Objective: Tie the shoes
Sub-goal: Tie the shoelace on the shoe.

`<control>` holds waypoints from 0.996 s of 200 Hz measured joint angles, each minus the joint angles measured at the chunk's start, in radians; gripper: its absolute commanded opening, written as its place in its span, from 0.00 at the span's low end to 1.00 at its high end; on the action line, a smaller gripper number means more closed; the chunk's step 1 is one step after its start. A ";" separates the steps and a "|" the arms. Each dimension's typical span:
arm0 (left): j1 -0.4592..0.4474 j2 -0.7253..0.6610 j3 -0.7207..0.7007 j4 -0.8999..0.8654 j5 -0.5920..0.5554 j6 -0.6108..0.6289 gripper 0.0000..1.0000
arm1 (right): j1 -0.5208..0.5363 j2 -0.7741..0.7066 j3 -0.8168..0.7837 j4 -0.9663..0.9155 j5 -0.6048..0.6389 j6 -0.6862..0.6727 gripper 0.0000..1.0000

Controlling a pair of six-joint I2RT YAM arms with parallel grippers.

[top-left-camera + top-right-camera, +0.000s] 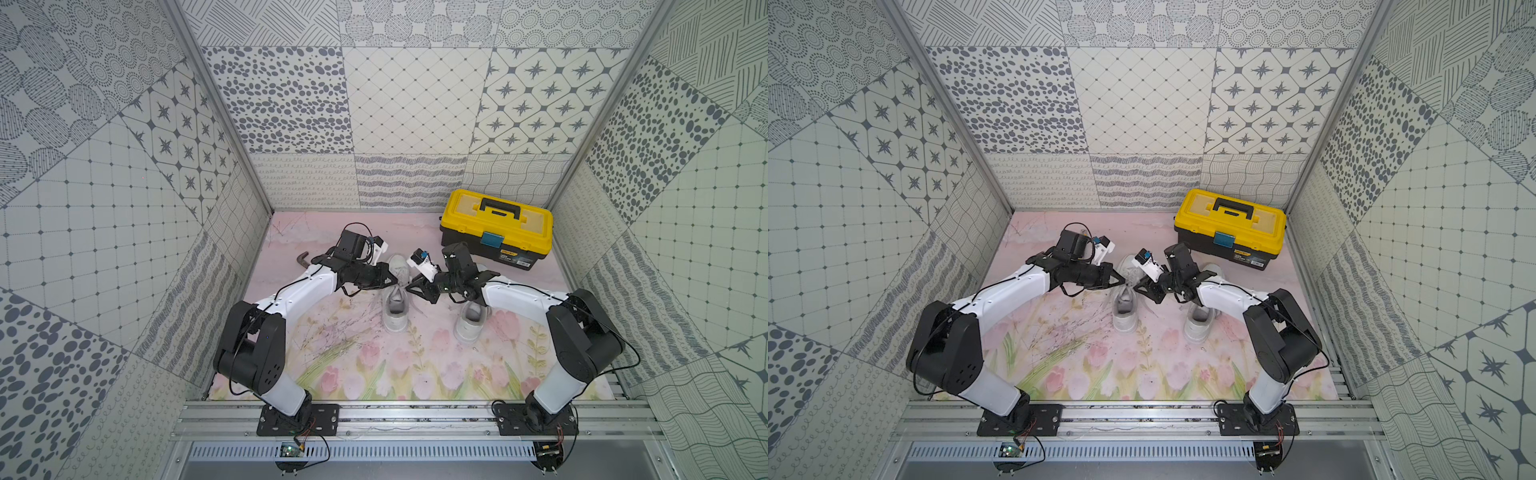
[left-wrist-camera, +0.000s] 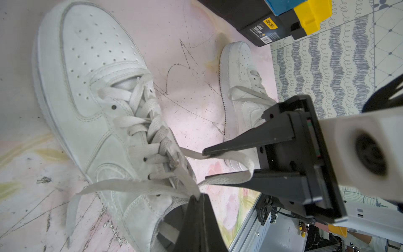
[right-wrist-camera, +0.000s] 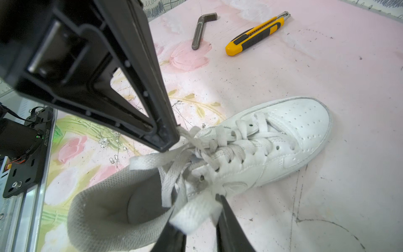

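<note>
Left hand [image 2: 198, 196] tight on lace [image 2: 135, 187]

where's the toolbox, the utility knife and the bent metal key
toolbox [image 1: 498, 228]: a top view, on the yellow lid
utility knife [image 3: 256, 35]: right wrist view, on the black grip
bent metal key [image 3: 198, 32]: right wrist view, on the long shank

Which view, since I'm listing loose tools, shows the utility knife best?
The right wrist view: the utility knife lies whole and in sharp focus on the mat, beside the hex key. Neither top view nor the left wrist view shows it.
</note>
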 measured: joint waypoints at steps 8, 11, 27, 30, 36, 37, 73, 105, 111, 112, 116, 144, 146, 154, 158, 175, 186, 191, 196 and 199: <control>0.000 -0.005 0.001 -0.008 -0.008 0.004 0.00 | 0.000 0.000 0.000 -0.004 0.000 -0.006 0.30; 0.000 -0.006 0.001 -0.011 -0.011 0.005 0.00 | 0.000 0.000 0.000 -0.007 0.000 -0.008 0.29; 0.000 -0.011 0.002 -0.024 -0.024 0.014 0.00 | 0.000 0.000 0.000 -0.021 0.001 -0.021 0.22; 0.000 -0.012 0.002 -0.025 -0.025 0.016 0.00 | 0.000 0.000 0.000 -0.024 0.002 -0.022 0.20; 0.000 -0.013 0.002 -0.027 -0.027 0.019 0.00 | 0.000 0.000 0.000 -0.029 0.003 -0.025 0.16; 0.000 -0.013 0.002 -0.027 -0.027 0.019 0.00 | 0.000 0.000 0.000 -0.029 0.004 -0.029 0.16; 0.000 -0.016 0.002 -0.031 -0.031 0.027 0.00 | 0.000 -0.001 0.000 -0.040 0.012 -0.043 0.00; 0.000 -0.030 0.008 -0.032 -0.031 0.040 0.00 | 0.000 -0.024 0.000 -0.043 0.025 -0.042 0.00; 0.000 -0.031 0.010 -0.032 -0.031 0.044 0.00 | 0.000 -0.031 0.000 -0.045 0.027 -0.042 0.00; 0.000 -0.032 0.011 -0.033 -0.031 0.045 0.00 | 0.000 -0.032 0.000 -0.045 0.028 -0.043 0.00; 0.000 -0.033 0.014 -0.034 -0.031 0.048 0.00 | 0.000 -0.034 0.002 -0.047 0.028 -0.044 0.00; 0.000 -0.034 0.030 -0.041 -0.029 0.063 0.00 | 0.000 -0.034 0.032 -0.089 0.038 -0.054 0.00; 0.000 -0.034 0.031 -0.042 -0.029 0.064 0.00 | 0.000 -0.034 0.036 -0.094 0.038 -0.054 0.00; 0.000 -0.034 0.033 -0.043 -0.027 0.068 0.00 | 0.001 -0.031 0.050 -0.105 0.039 -0.056 0.00; 0.000 -0.034 0.034 -0.045 -0.027 0.069 0.00 | 0.002 -0.029 0.058 -0.109 0.038 -0.056 0.00; 0.000 -0.033 0.037 -0.047 -0.026 0.075 0.00 | 0.006 -0.017 0.092 -0.122 0.037 -0.056 0.00; 0.000 -0.031 0.037 -0.047 -0.026 0.077 0.00 | 0.010 -0.009 0.111 -0.128 0.031 -0.054 0.00; 0.000 -0.029 0.037 -0.047 -0.026 0.078 0.00 | 0.011 -0.005 0.119 -0.132 0.027 -0.052 0.00; 0.000 -0.027 0.037 -0.047 -0.026 0.079 0.00 | 0.013 0.000 0.128 -0.137 0.023 -0.051 0.00; 0.000 -0.026 0.037 -0.047 -0.026 0.079 0.00 | 0.014 0.002 0.132 -0.140 0.021 -0.051 0.00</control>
